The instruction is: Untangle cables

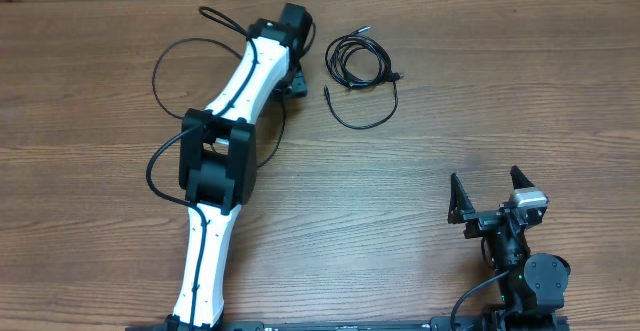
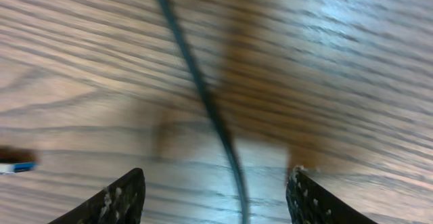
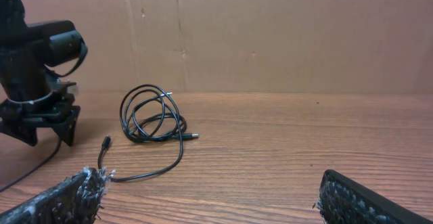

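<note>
A coiled black cable (image 1: 355,61) lies at the far middle of the table, its loose end curving to a small plug (image 1: 327,93). The right wrist view shows the same coil (image 3: 152,119) and plug (image 3: 106,141). My left gripper (image 1: 297,79) is low over the table just left of the coil, open. Another thin cable (image 2: 203,95) runs on the wood between its fingers (image 2: 115,200), touching neither. A blue-tipped plug (image 2: 13,164) lies at the left edge. My right gripper (image 1: 492,193) stands open and empty near the front right, far from the cables.
The left arm (image 1: 230,141) stretches diagonally across the left half of the table, with its own thicker black wires looping out beside it (image 1: 160,71). A cardboard wall (image 3: 270,34) stands behind the table's far edge.
</note>
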{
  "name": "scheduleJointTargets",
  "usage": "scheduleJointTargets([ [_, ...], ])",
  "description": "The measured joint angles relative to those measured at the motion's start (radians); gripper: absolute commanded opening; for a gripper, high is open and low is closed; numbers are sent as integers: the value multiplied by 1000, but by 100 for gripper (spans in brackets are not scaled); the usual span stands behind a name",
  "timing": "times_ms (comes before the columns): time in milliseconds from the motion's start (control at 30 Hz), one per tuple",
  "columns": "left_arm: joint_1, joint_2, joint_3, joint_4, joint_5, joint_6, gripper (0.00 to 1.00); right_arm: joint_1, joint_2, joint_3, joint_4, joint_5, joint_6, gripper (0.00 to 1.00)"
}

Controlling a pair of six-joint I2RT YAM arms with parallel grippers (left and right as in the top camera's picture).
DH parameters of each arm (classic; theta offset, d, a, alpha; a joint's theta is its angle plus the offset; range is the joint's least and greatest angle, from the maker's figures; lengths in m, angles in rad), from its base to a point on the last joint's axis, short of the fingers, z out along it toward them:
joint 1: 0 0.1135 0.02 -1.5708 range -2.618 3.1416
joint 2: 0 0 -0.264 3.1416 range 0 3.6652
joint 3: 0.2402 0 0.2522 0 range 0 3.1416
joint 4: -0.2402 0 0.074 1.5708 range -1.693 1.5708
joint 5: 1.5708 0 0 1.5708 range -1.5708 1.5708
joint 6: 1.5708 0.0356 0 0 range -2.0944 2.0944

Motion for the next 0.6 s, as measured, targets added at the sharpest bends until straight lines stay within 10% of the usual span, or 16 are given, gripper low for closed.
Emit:
scheduleJointTargets([
  [600,142,3,81,0,257,-13,67,0,0,0,-1,0,0,100],
])
